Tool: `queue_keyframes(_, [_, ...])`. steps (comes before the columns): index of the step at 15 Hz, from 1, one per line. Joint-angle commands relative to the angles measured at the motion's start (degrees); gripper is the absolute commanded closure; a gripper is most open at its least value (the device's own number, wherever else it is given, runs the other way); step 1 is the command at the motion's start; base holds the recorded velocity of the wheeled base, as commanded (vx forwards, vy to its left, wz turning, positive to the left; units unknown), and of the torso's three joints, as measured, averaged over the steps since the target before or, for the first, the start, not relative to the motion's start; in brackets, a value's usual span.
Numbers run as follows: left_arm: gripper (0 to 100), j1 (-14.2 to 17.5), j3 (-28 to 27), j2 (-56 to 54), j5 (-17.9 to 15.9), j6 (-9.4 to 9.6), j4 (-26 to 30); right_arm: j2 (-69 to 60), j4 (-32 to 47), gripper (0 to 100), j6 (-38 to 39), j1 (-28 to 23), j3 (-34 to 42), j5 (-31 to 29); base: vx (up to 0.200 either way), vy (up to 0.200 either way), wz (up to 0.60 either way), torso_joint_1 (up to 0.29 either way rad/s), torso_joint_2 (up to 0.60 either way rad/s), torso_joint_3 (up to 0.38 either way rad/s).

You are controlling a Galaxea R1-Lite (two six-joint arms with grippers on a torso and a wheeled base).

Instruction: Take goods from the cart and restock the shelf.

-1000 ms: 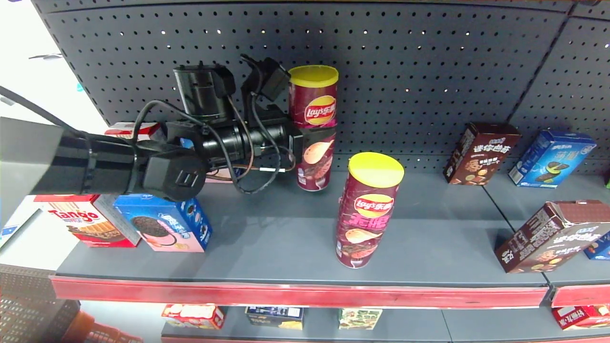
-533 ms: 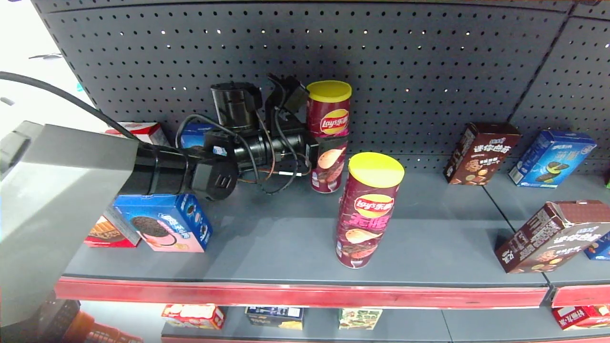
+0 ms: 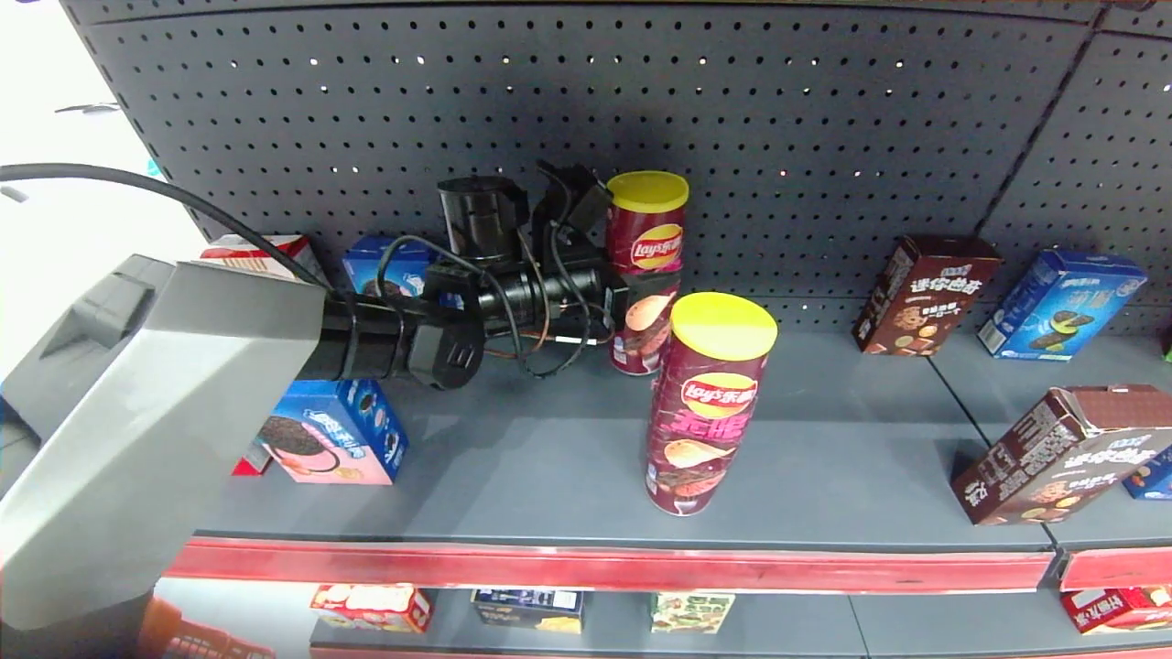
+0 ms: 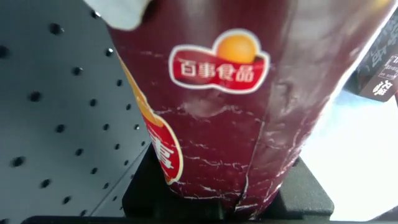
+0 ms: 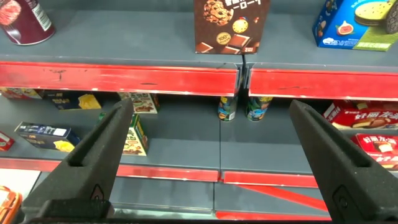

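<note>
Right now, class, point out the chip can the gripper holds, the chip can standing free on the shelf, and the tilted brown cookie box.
held chip can [image 3: 648, 243], head view, logo on its upper side.
free-standing chip can [image 3: 707, 412], head view, middle of its side.
tilted brown cookie box [image 3: 1053, 462], head view, its front face.

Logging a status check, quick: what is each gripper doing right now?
Left gripper: shut on the chip can, held upright.
Right gripper: open, holding nothing.
</note>
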Motion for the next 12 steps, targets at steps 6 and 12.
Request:
queue_keyframes(6, [100, -0.52, -0.14, 2.02, 0.0, -0.01, -0.8, 0.0, -0.01, 0, -0.02, -0.04, 0.01, 0.01, 0.0, 0.0, 0.0, 0.0, 0.0, 0.0])
queue_keyframes(12, [100, -0.52, 0.12, 2.9, 0.0, 0.25, -0.8, 0.0, -0.01, 0, -0.02, 0.05, 0.01, 0.01, 0.0, 0.0, 0.0, 0.0, 0.0, 0.0])
